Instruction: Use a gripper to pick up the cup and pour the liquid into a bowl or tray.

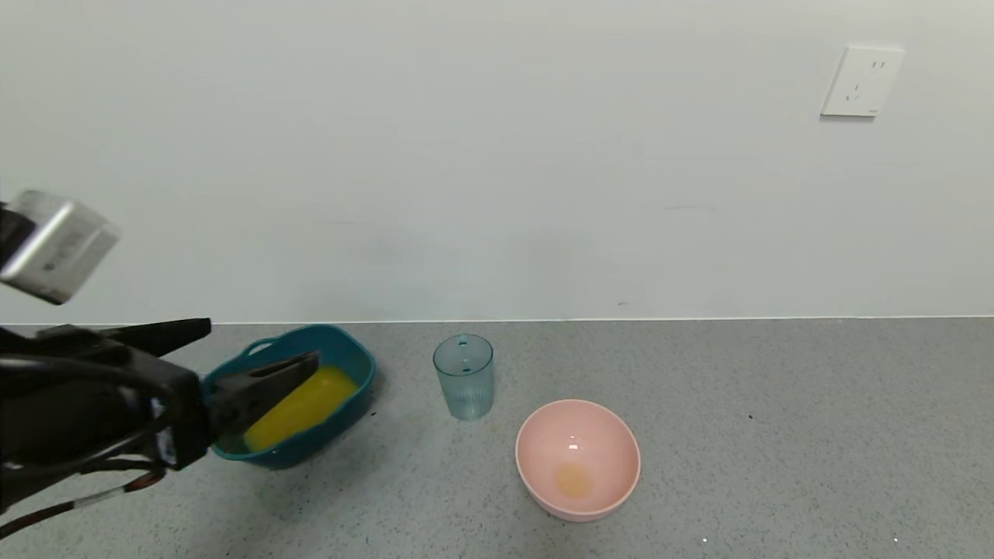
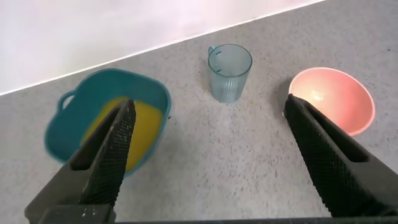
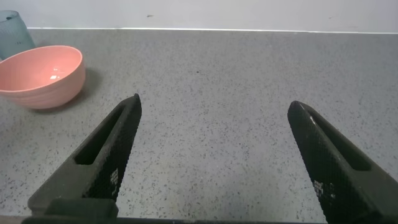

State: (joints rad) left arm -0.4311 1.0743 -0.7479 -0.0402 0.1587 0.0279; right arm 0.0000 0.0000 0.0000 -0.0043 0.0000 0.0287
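Observation:
The cup (image 1: 464, 376) stands upright on the grey table and looks empty. The orange-yellow liquid (image 1: 301, 407) lies in the dark teal tub (image 1: 353, 353), left of the cup. My left gripper (image 1: 262, 342) is open and empty, raised at the left with its fingers over the tub's near side. In the left wrist view the left gripper (image 2: 209, 101) points at the table between the tub (image 2: 73, 102) with the liquid (image 2: 142, 129) and the cup (image 2: 229, 71). My right gripper (image 3: 214, 102) is open and empty over bare table, outside the head view.
A round pink bowl (image 1: 578, 456) with a faint yellowish stain sits to the right of the cup and nearer to me; it also shows in the left wrist view (image 2: 336, 99) and the right wrist view (image 3: 41, 74). A white wall runs along the table's far edge.

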